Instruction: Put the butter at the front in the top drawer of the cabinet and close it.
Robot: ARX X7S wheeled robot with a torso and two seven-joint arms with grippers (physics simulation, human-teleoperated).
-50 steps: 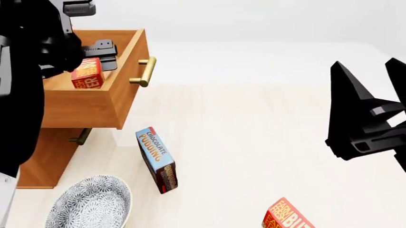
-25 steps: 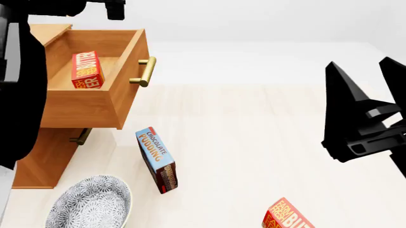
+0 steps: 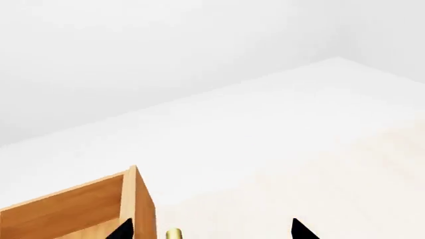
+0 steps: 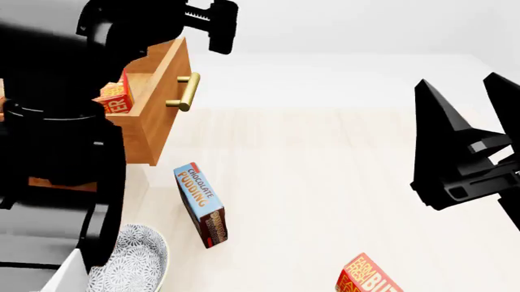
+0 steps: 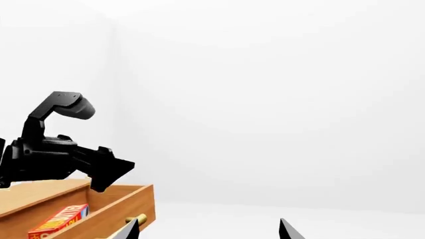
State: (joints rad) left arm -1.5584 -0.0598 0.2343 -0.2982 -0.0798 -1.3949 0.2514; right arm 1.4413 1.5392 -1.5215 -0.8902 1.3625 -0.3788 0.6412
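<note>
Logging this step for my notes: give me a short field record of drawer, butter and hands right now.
top drawer: open
butter: inside top drawer, not held
second butter: on the table, near edge
left hand: above the drawer, empty, fingers apart
right hand: open, empty, off to the side
step left: close drawer

Left gripper (image 4: pixel 213 24) lifted clear of top drawer (image 4: pixel 150 91), swung forward above handle; butter (image 4: pixel 115 97) left inside.
</note>
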